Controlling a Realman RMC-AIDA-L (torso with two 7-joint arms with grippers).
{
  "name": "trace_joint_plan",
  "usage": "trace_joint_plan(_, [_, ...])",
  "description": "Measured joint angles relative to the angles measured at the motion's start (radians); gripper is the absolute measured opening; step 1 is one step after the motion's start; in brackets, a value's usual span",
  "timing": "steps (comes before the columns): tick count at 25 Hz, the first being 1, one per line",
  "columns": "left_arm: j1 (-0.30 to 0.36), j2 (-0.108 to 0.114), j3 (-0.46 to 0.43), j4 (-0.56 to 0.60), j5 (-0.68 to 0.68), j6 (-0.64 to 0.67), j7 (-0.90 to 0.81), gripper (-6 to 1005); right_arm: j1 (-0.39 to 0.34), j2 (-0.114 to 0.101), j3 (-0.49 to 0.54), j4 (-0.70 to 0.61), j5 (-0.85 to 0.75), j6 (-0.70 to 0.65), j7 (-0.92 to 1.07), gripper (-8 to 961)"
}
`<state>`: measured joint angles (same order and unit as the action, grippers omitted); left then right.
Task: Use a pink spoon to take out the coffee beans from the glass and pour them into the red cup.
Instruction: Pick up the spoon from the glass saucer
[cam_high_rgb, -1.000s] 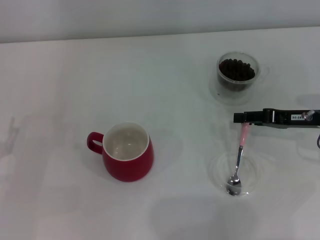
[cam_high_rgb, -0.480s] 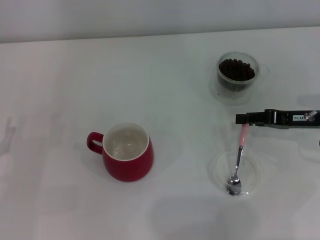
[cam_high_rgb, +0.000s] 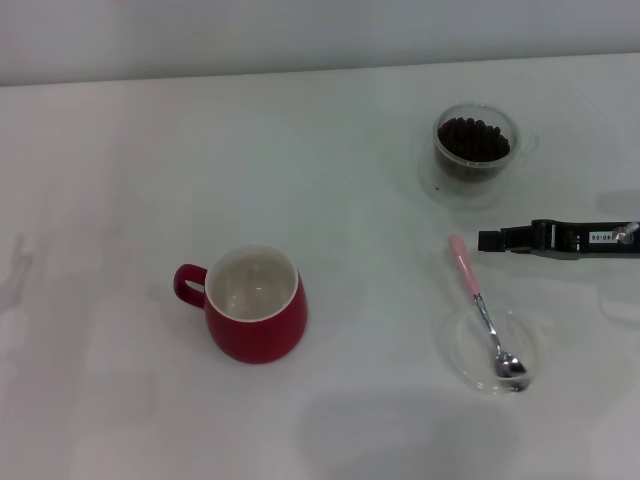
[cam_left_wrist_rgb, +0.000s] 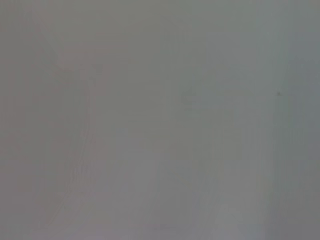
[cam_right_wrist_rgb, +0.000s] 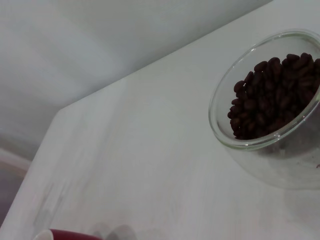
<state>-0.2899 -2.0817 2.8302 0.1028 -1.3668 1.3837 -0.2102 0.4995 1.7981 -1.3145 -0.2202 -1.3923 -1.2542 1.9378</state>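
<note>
The pink spoon (cam_high_rgb: 482, 308) lies slanted on the table, its pink handle end toward the glass and its metal bowl resting in a flat clear dish (cam_high_rgb: 451, 340). My right gripper (cam_high_rgb: 484, 240) reaches in from the right and hovers just beside the handle's end, apart from it. Behind it stands the glass (cam_high_rgb: 476, 150), holding the coffee beans (cam_high_rgb: 474, 138). The right wrist view shows the glass (cam_right_wrist_rgb: 260, 145) and beans (cam_right_wrist_rgb: 272, 95) up close. The red cup (cam_high_rgb: 255, 320) stands upright at centre left, its white inside bare. My left gripper is out of view.
The white table's far edge (cam_high_rgb: 300, 72) runs along the top of the head view. A sliver of the red cup's rim (cam_right_wrist_rgb: 65, 235) shows in the right wrist view. The left wrist view holds only a blank grey surface.
The spoon lay with its bowl in the dish and its handle end at my open right gripper; now it lies slanted, free of my right gripper. The dish has shifted right. The gripper drew slightly right.
</note>
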Motion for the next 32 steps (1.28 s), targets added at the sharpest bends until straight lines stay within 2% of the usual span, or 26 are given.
trace_joint_plan(4, [0.001, 0.000, 0.000, 0.001, 0.000, 0.000, 0.000, 788, 0.000, -0.004, -0.003, 0.000, 0.000, -0.012, 0.001, 126])
trace_joint_plan(12, [0.003, 0.000, 0.000, 0.003, 0.000, 0.000, 0.000, 789, 0.002, -0.020, -0.007, -0.034, -0.005, -0.053, -0.012, 137])
trace_joint_plan(17, [-0.002, -0.002, 0.000, 0.006, 0.000, 0.000, 0.000, 789, 0.024, -0.029, -0.013, -0.045, -0.039, -0.066, -0.013, 333])
trace_joint_plan(20, [-0.003, -0.002, 0.000, 0.006, 0.000, 0.003, 0.000, 789, 0.032, -0.030, -0.015, -0.053, -0.043, -0.066, -0.012, 338])
trace_joint_plan(22, [-0.003, -0.002, 0.000, 0.006, 0.000, 0.003, 0.000, 789, 0.029, -0.023, 0.010, -0.057, -0.034, -0.066, -0.019, 342])
trace_joint_plan(25, [-0.003, -0.001, 0.000, 0.006, 0.000, 0.004, 0.000, 789, -0.006, 0.013, 0.094, -0.088, -0.027, -0.081, -0.095, 345])
trace_joint_plan(27, [-0.004, -0.002, 0.000, 0.006, -0.001, 0.003, 0.000, 789, -0.043, 0.028, 0.125, -0.130, -0.035, -0.101, -0.195, 347])
trace_joint_plan(29, [-0.004, -0.001, 0.000, 0.006, -0.001, 0.002, 0.000, 789, -0.057, 0.020, 0.127, -0.150, -0.047, -0.123, -0.236, 348])
trace_joint_plan(32, [-0.006, -0.001, 0.000, 0.002, -0.002, 0.001, 0.000, 788, -0.037, -0.012, 0.124, -0.145, -0.094, -0.160, -0.222, 350])
